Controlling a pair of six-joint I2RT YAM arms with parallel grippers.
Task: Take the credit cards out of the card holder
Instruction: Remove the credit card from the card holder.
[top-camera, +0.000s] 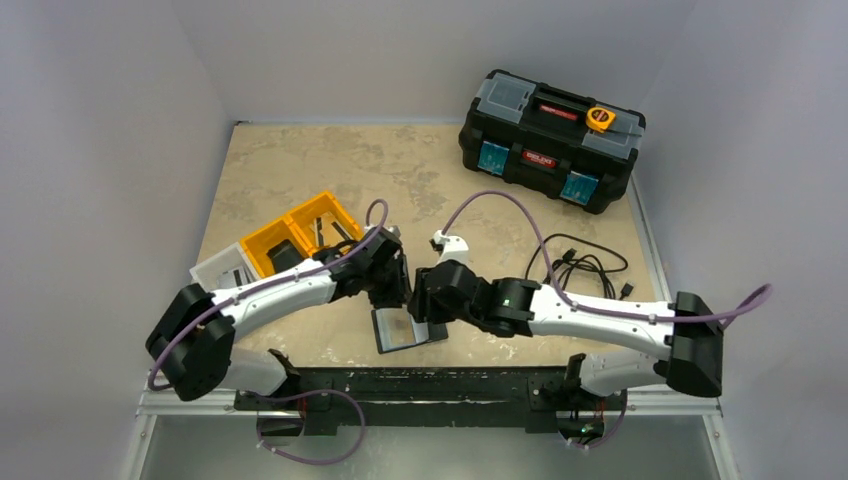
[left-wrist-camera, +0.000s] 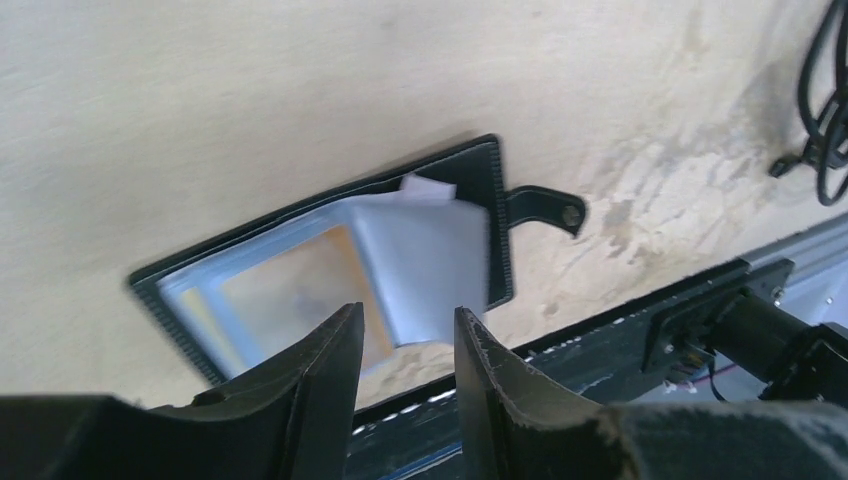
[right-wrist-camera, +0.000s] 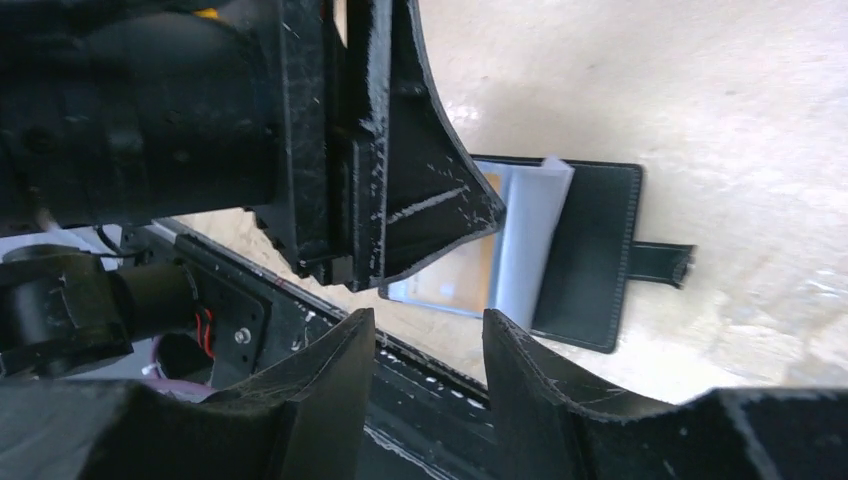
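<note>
The black card holder (top-camera: 405, 330) lies open and flat near the table's front edge, its strap tab (left-wrist-camera: 545, 205) pointing right. Inside, a tan credit card (left-wrist-camera: 300, 290) shows under a clear sleeve. A pale grey-blue leaf (left-wrist-camera: 430, 260), card or sleeve I cannot tell, is lifted over the middle and reaches past the holder's near edge. My left gripper (left-wrist-camera: 408, 330) hovers just above that leaf, open, with nothing between its fingers. My right gripper (right-wrist-camera: 430, 330) hangs open and empty beside it, above the holder (right-wrist-camera: 590, 250). The left fingers (right-wrist-camera: 400, 190) hide part of the holder in the right wrist view.
A big black toolbox (top-camera: 550, 138) stands at the back right. Orange bins (top-camera: 300, 232) and a white bin (top-camera: 225, 268) sit to the left, behind the left arm. A coiled black cable (top-camera: 585, 268) lies on the right. The black mounting rail (top-camera: 420, 385) runs just in front of the holder.
</note>
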